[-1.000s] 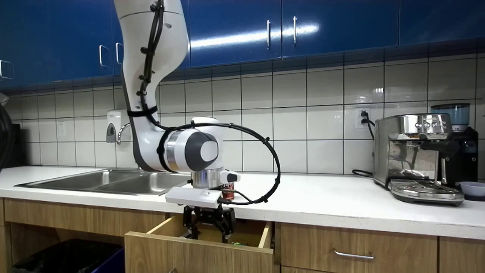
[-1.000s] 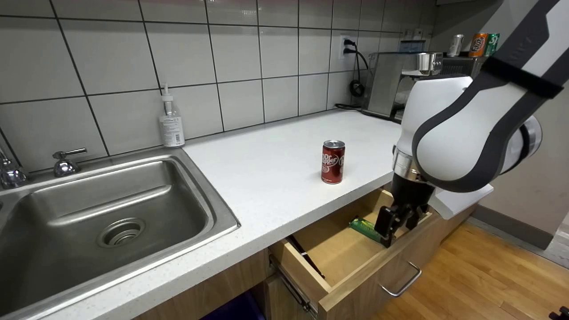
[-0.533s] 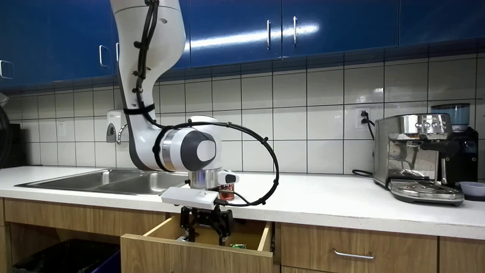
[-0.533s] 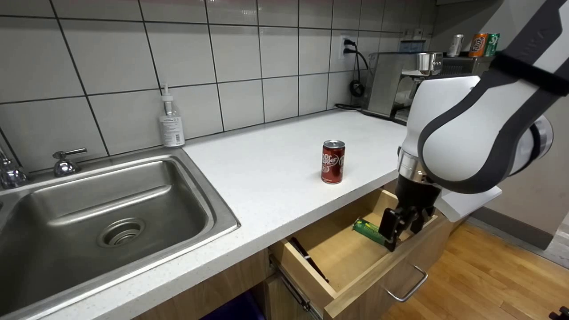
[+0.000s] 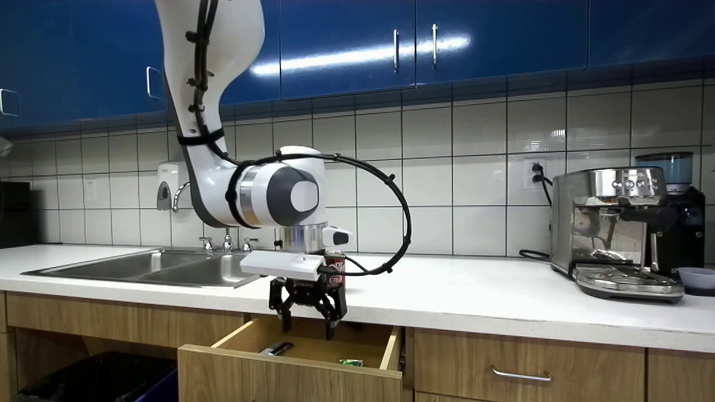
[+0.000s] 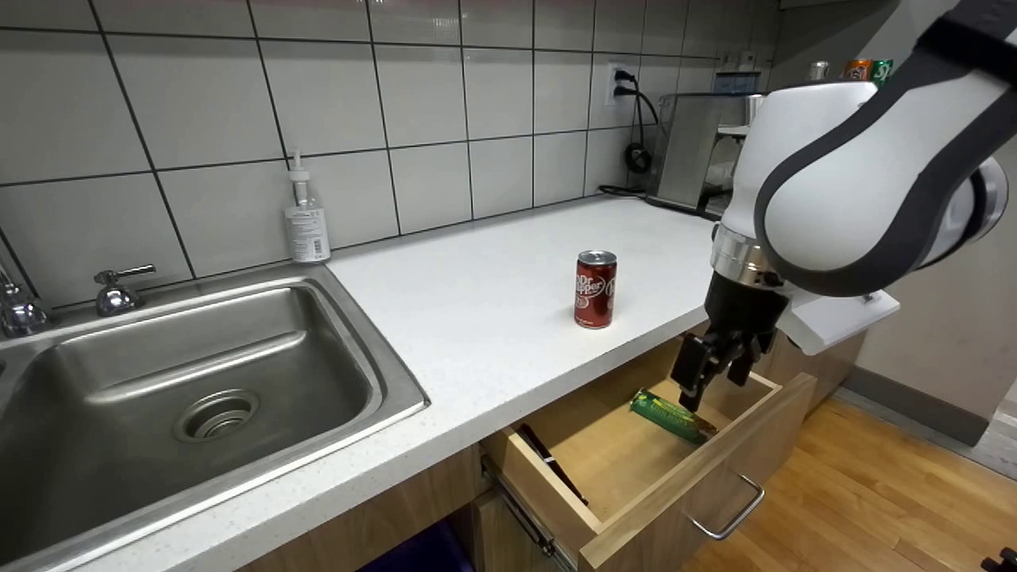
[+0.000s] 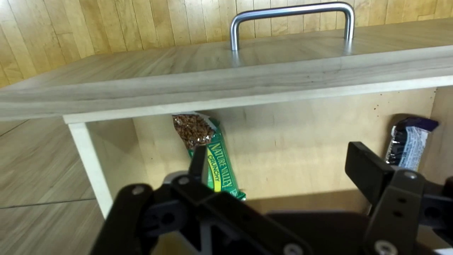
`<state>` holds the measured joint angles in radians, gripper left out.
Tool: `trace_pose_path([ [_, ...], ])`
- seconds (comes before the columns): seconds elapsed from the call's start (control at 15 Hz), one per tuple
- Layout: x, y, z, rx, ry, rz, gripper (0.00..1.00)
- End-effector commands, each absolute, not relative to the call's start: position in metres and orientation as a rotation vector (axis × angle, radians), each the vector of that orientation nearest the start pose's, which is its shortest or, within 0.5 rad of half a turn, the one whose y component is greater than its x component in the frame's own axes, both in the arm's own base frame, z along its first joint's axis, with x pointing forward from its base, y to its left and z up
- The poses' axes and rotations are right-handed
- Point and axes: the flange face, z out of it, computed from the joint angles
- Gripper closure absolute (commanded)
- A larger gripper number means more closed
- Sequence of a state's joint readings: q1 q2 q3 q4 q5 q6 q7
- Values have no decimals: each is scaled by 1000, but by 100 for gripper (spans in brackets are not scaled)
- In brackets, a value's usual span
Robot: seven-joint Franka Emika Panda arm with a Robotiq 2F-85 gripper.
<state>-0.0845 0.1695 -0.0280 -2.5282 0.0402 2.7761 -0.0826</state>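
Currently the gripper (image 5: 308,334) hangs over the pulled-out drawer (image 5: 290,377), a little below the middle of the frame in an exterior view, its 2 fingers (image 5: 286,322) spread wide and pointing down. Nearest to it is a green snack bar (image 7: 221,166), lying flat on the drawer's bottom, left of centre in the wrist view. The finger at the left of that view hides part of the snack bar, while in an exterior view the fingertips (image 5: 330,330) sit higher than the bar and clear of it. A dark-wrapped bar (image 7: 408,141) lies near the right edge of the wrist view, close to the drawer's side wall. The metal handle (image 7: 292,11) sticks out from the drawer's front at the top of that view, with a wood floor (image 7: 106,21) beyond it.

A red soda can (image 6: 595,289) stands upright on the white counter (image 6: 477,334), close to the middle of the frame in both exterior views. A steel sink (image 6: 397,397) fills the lower left of an exterior view, with a clear pump bottle (image 6: 307,226) upright at its back corner. At the right in an exterior view is a coffee machine (image 5: 609,223), and blue cupboards (image 5: 346,44) run across the top there.
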Motion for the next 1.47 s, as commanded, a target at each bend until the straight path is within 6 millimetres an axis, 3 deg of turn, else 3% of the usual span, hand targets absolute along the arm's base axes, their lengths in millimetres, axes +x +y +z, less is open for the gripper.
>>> trace_pose_path([
  [0.0,465,-56,259,-3138,87,-147,0],
  [0.53,481,-67,310,-3152,66,-250,0],
  [1.4,549,-78,325,-3175,-76,-341,0],
])
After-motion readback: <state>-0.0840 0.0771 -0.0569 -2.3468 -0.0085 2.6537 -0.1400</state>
